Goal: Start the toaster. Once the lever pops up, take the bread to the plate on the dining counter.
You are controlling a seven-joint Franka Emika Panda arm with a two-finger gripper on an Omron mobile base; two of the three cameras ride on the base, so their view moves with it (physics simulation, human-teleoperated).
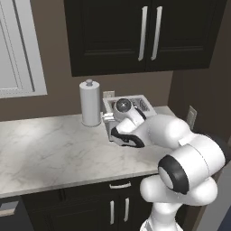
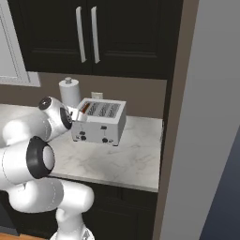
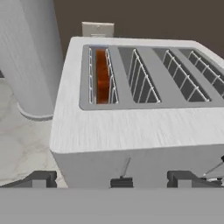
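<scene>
Gripper (image 3: 111,180) fingertips sit spread wide and empty, against the toaster (image 3: 144,127) front near the counter's (image 2: 136,161) back edge. Bread (image 3: 102,75) stands in the leftmost slot. Risk: a misaligned fingertip misses the lever slit and shoves the toaster backward instead.
</scene>
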